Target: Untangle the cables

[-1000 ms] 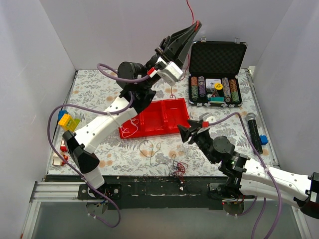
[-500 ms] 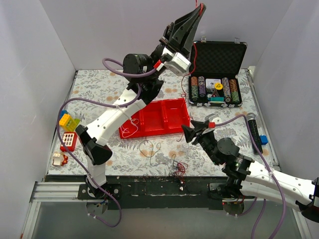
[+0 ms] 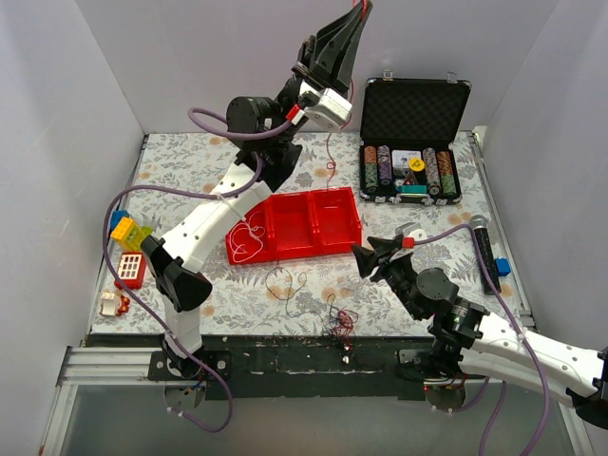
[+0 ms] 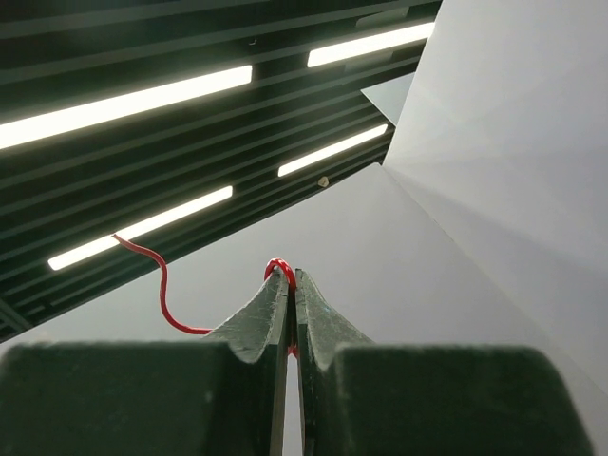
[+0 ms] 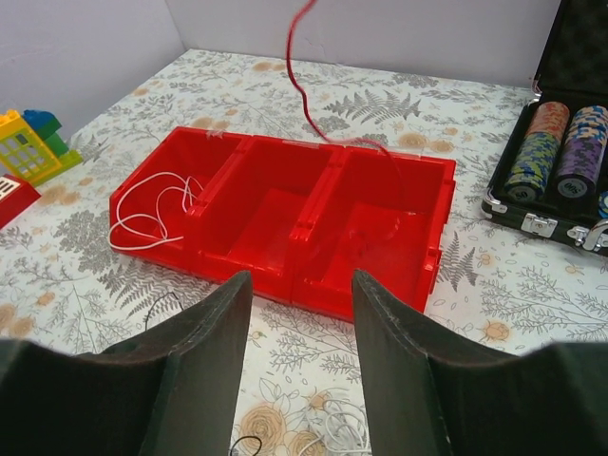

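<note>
My left gripper is raised high above the back of the table, shut on a thin red cable. The cable hangs down toward the red three-compartment tray. In the left wrist view the closed tips pinch the red cable, which curls off to the left. My right gripper is open and empty, just in front of the tray's right end. In the right wrist view it faces the tray. The red cable dangles over the right compartment and a white cable lies in the left one. A tangle of black, red and white cables lies near the front edge.
An open black poker-chip case stands at the back right. A black cylinder and a blue block lie at the right edge. Toy bricks and a red piece sit at the left. Loose loops lie before the tray.
My left gripper has risen higher and shifted slightly left, pulling the red cable up with it. My right gripper has drifted a little to the right and nearer, still open.
</note>
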`<state>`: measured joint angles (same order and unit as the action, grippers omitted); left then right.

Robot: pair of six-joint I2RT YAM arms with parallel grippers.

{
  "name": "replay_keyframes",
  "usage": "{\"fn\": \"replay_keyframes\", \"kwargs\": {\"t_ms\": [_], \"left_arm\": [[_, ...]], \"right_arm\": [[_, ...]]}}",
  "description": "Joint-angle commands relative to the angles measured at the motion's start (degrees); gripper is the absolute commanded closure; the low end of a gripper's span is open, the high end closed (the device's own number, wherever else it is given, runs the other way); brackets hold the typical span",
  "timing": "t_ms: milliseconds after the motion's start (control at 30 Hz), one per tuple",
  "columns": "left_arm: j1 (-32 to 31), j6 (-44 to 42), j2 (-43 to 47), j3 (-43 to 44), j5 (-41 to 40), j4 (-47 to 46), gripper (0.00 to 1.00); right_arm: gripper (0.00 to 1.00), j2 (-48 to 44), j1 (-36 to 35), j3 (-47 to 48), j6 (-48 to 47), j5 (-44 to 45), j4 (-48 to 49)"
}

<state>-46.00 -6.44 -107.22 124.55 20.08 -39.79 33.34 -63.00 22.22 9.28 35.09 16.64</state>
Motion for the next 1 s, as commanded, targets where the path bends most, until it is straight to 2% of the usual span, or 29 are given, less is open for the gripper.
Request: {"fn": "replay_keyframes", "kwargs": {"t_ms": [0, 300, 600, 833, 967], "left_arm": [[0.03, 1.07, -0.36, 2.01, -1.18, -1.69, 1.00], [0.12, 1.17, -2.47, 2.18, -1.79, -2.93, 1.00], [0.03, -0.77, -6.42, 9.57, -0.04, -0.46, 1.00], [0.12, -2.79, -6.42, 9.66, 0.40, -0.29, 1.00], [0.29, -3.76, -4.85, 5.89, -0.21, -0.99, 1.00]], "right_arm": [[0.46, -1.17, 0.34, -0.86, 0.83, 1.73, 0.41], [0.47, -0.56, 0.43, -1.21, 0.48, 1.65, 1.20], [0.48, -1.09, 0.78, -1.12, 0.65, 1.12, 0.76], [0.48, -2.05, 0.86, -1.30, 1.00, 1.03, -0.30], [0.48, -2.40, 0.95, -1.47, 1.44, 1.03, -0.82]]}}
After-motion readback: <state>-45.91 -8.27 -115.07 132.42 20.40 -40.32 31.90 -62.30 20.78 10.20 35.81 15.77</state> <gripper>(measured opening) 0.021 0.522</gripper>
